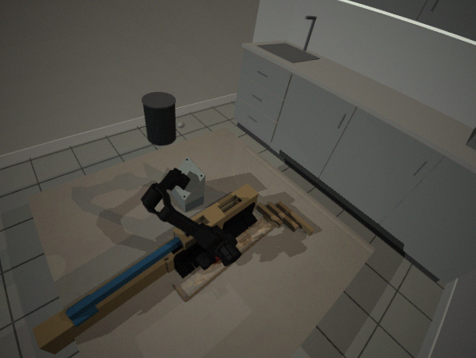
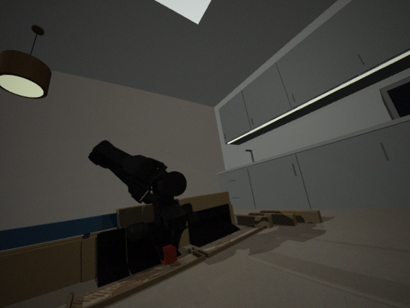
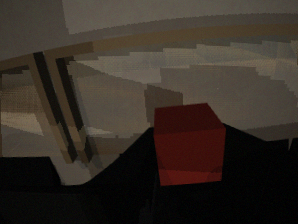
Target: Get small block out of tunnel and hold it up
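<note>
Top view first: only a sliver of the red block peeks out under the black end effector, so don't ask me about its shape from there. It's outside the tan cage, over the shallow tray along the cage's side. The cage has slots in its top, and a long blue bar runs out of one end. Some wood pieces lie just past the tray's far end, with the kitchen cabinets beyond them. There's a decent stretch of desk on the tray's outer side. Exterior view: the block is a small, plain, bright red cube, low down at the tray between the cage's dark side and the tray's thin rim. Can't tell if its bottom touches the tray. The outer side looks roomy, while the cage wall sits close behind the arm. Wrist view: flat red faces, darker on top, with black fingers tight against both sides, so yeah, the end effector is closed on the block. The tray's rim curves across behind it, with narrow strips off to the left.
</note>
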`<control>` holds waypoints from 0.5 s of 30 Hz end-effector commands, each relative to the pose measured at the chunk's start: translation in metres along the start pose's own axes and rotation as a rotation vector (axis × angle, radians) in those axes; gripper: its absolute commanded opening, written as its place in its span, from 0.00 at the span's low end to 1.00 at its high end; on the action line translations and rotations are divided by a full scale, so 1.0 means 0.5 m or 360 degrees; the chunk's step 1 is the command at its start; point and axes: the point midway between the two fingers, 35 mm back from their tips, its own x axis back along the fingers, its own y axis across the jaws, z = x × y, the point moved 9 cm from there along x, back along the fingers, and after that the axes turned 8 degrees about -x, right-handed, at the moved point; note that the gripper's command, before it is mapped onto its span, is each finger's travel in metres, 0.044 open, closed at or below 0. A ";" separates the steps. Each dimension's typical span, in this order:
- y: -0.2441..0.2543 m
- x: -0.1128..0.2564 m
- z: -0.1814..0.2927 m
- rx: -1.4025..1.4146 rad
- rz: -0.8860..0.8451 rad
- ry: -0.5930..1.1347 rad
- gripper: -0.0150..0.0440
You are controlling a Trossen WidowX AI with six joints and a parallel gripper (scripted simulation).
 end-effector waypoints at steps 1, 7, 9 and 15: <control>0.002 0.039 -0.011 -0.0013 -0.0011 -0.0024 0.25; 0.005 0.094 -0.016 -0.0010 -0.0017 -0.0022 0.25; 0.006 0.112 -0.017 -0.0009 -0.0018 -0.0022 0.25; 0.007 0.168 -0.016 -0.0006 -0.0019 -0.0019 0.25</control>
